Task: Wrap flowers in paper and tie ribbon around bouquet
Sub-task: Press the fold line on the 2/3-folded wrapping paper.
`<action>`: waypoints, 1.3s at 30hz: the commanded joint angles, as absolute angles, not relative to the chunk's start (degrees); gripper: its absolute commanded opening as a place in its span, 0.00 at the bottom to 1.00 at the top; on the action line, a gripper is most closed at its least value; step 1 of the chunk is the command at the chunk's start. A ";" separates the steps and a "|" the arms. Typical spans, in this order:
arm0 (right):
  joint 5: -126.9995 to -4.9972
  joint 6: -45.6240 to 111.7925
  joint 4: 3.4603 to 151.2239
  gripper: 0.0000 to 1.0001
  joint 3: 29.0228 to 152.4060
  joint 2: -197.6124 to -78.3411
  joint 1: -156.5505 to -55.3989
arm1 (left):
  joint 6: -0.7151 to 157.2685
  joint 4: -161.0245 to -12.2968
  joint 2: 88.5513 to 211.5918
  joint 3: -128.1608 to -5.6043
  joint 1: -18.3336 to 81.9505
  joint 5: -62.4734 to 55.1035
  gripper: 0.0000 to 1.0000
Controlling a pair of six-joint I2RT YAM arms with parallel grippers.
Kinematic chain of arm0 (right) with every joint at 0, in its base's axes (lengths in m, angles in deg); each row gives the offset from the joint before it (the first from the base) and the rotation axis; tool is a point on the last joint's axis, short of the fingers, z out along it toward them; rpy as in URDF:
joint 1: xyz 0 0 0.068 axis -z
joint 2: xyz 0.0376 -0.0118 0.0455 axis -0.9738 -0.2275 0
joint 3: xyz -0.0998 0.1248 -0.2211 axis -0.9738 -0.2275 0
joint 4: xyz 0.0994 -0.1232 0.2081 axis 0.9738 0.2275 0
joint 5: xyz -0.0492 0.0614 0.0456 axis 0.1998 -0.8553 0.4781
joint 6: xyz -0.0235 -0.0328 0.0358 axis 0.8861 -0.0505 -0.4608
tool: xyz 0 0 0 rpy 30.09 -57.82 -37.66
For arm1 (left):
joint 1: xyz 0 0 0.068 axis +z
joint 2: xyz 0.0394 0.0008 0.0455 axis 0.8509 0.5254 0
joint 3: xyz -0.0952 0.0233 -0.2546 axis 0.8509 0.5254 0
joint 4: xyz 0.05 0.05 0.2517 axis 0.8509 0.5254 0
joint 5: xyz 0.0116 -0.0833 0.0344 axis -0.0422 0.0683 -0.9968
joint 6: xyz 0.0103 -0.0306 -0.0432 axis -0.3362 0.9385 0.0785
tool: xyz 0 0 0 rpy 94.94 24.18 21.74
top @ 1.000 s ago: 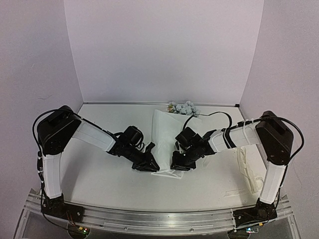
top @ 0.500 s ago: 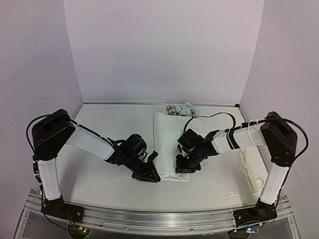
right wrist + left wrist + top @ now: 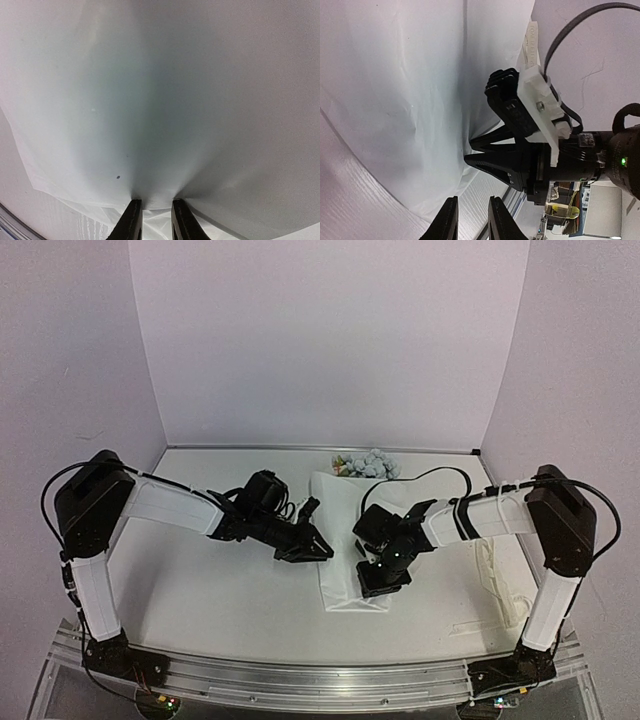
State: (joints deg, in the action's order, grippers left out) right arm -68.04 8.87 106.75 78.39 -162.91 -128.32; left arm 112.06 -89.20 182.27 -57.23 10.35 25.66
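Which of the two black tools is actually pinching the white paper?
The right tool: the paper gathers into creases between its fingertips. The left tool sits at the sheet's left edge, no creases running to it.

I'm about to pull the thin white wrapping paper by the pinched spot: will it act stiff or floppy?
Probably floppy: creases fan out from where the right end effector pinches the thin white wrapping paper. It looks thin, with soft folds, so a hard tug there might tear it rather than move the whole sheet.
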 commanded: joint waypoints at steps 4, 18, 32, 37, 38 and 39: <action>-66.98 9.25 111.20 0.20 79.19 -164.97 -128.61 | 112.89 -99.98 189.79 -59.98 9.55 27.25 0.26; -66.70 8.52 109.95 0.19 77.14 -164.96 -128.60 | 121.35 -99.31 194.09 -55.87 10.83 11.20 0.26; -66.88 8.96 109.44 0.19 76.33 -165.31 -128.60 | 118.85 -97.92 195.95 -61.21 15.76 14.48 0.29; -67.08 9.14 109.37 0.19 76.45 -165.70 -128.60 | 118.24 -96.60 198.72 -65.38 18.09 16.92 0.30; -67.18 9.15 109.43 0.19 76.51 -165.81 -128.60 | 118.01 -96.09 199.05 -66.17 18.36 17.02 0.29; -67.32 9.19 109.44 0.19 76.53 -165.93 -128.59 | 117.94 -95.80 198.96 -66.63 18.58 16.90 0.29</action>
